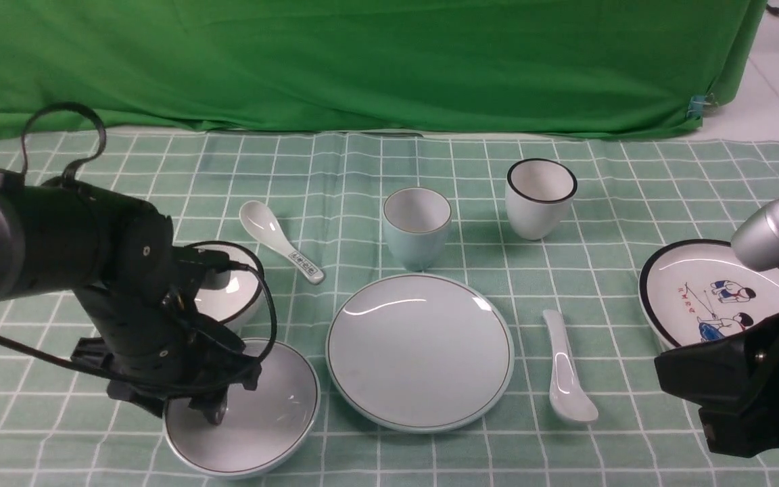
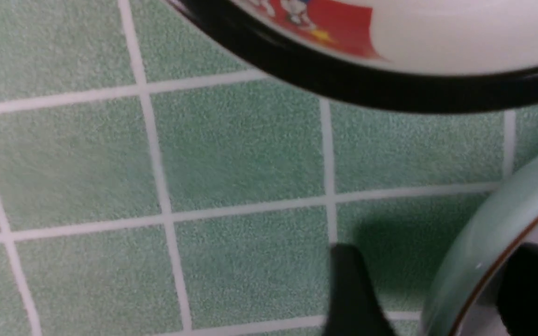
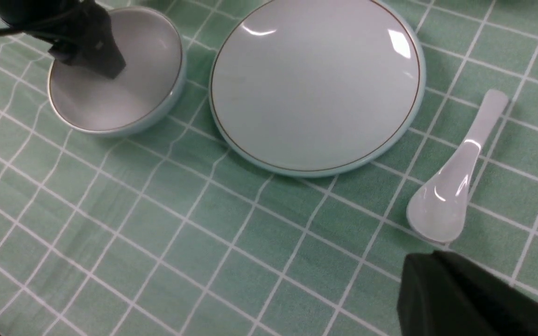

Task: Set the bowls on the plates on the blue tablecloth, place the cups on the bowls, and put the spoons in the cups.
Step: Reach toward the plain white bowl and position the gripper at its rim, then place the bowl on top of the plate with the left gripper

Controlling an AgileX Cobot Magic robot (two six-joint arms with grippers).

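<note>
At the 9 o'clock rim of the pale blue bowl [image 1: 261, 406], my left gripper [image 1: 185, 408] straddles the wall, jaws spread, nothing clamped; the pale blue plate [image 1: 420, 352] lies just beside, at 3 o'clock from me

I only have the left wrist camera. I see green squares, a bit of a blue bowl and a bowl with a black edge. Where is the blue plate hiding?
Observer: The pale blue plate lies in the middle of the blue tablecloth, just right of the pale blue bowl, with nothing on it.
Operator: Where are the cups?
Observer: The pale blue cup stands upright just behind that plate; the white cup stands farther right.
Operator: And the other plate?
Observer: The cartoon plate sits at the far right, partly hidden by the right arm.
</note>
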